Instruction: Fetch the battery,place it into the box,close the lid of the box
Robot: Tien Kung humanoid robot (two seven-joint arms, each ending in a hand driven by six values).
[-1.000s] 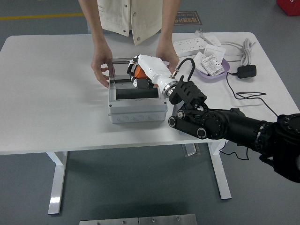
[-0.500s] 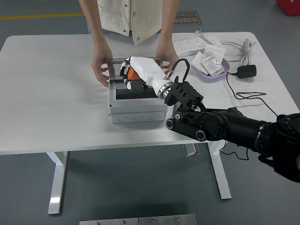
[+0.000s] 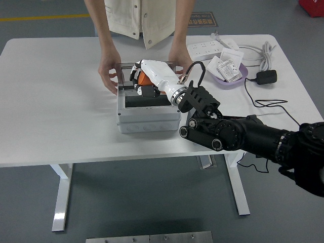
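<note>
A grey box (image 3: 147, 120) stands on the white table (image 3: 55, 116), its clear lid (image 3: 121, 76) raised upright at the back. My right hand (image 3: 144, 83), white with dark fingertips, reaches over the open box and is shut on the orange battery (image 3: 144, 79), holding it just above the back of the opening. A person at the far side holds the lid with both hands: one hand (image 3: 108, 73) at its left edge, the other hand (image 3: 179, 61) at its right. My left arm is out of view.
At the back right lie a purple tray (image 3: 230, 78) with white packets, a white power strip (image 3: 205, 48), a white cable and a black adapter (image 3: 267, 77) with its black cord. The table's near edge runs below the box.
My right hand moved left over the box with the battery, mostly in the first half second. The person's hands stayed on the lid.
</note>
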